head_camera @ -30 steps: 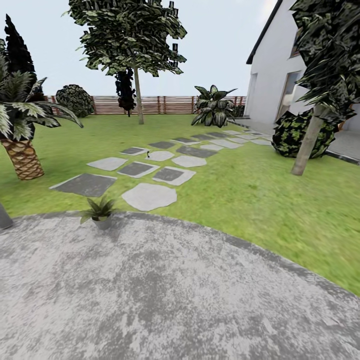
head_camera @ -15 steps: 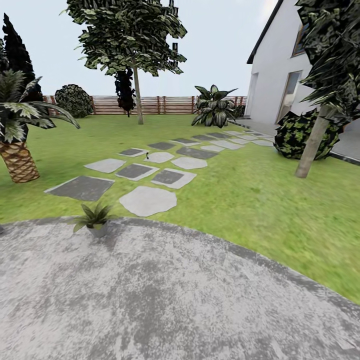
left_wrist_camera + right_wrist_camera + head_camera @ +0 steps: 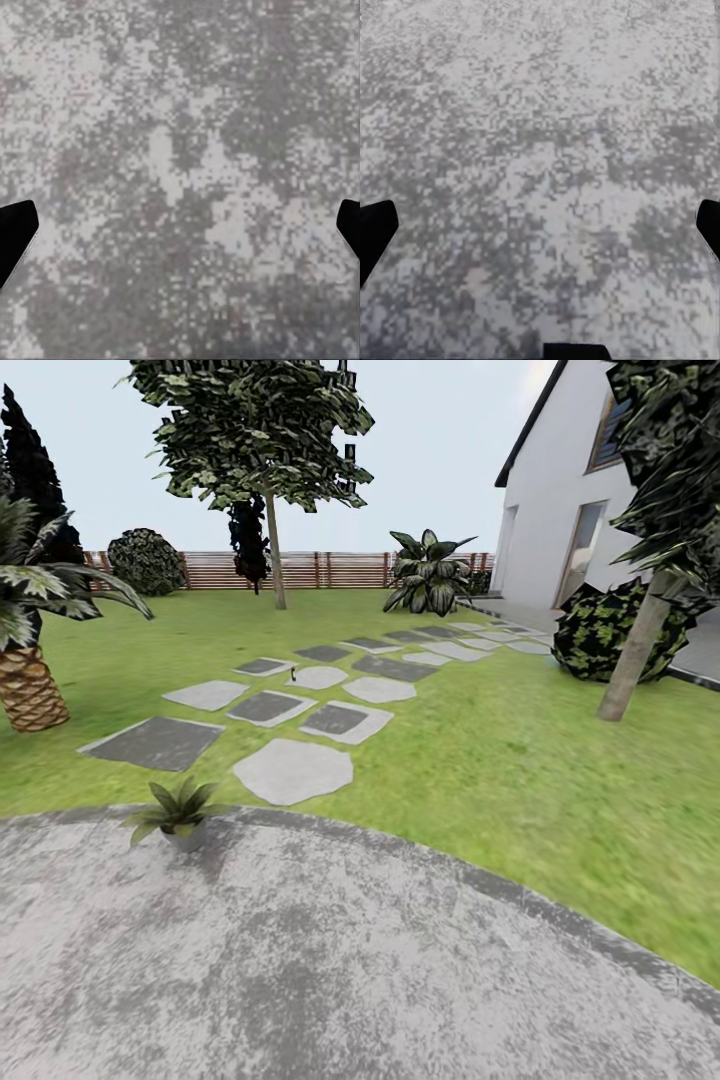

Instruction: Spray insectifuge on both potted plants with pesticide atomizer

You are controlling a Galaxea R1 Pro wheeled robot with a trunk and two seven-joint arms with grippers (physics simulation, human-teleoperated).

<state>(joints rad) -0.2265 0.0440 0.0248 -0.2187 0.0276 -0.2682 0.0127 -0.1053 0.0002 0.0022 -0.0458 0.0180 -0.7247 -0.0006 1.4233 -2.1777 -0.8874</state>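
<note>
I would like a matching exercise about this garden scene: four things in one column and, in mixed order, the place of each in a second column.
Things:
1. potted plant
2. pesticide atomizer
3. wooden fence
4. palm

Places:
A. on a pale stepping stone in the lawn
B. at the far end of the lawn
C. on the edge of the paved patio
D. on the grass at the left edge of the head view

Pairs: 1-C, 2-A, 3-B, 4-D
</note>
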